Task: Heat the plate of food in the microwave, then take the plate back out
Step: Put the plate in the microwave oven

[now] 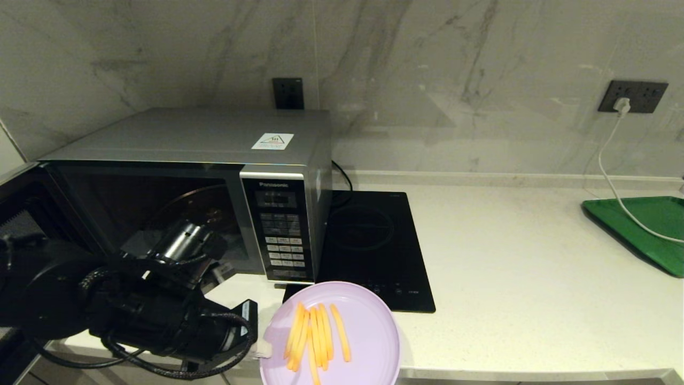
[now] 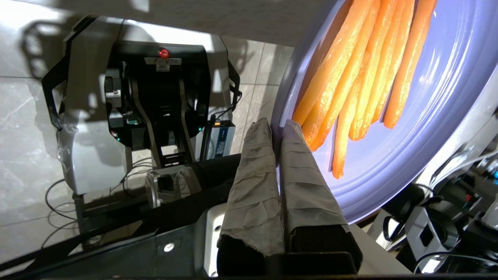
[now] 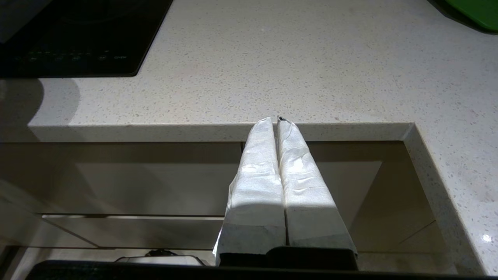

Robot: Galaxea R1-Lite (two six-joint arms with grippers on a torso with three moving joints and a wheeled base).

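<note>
The plate of food [image 1: 368, 331], pale lilac with thin orange fries [image 1: 315, 337], is at the counter's front edge, reaching past it, in front of the microwave's button panel. My left gripper [image 1: 263, 348] is shut on the plate's left rim. In the left wrist view its wrapped fingers [image 2: 303, 175] pinch the rim of the plate [image 2: 408, 155] beside the fries [image 2: 362, 77]. The silver microwave [image 1: 214, 139] stands at the back left with its door [image 1: 21, 203] swung open to the left and the dark cavity showing. My right gripper [image 3: 275, 119] is shut and empty, below the counter's front edge.
A flat black induction hob [image 1: 374, 240] lies right of the microwave, just behind the plate. A green tray [image 1: 646, 227] sits at the far right with a white cable [image 1: 609, 171] running across it from a wall socket. The pale counter [image 1: 507, 278] stretches between them.
</note>
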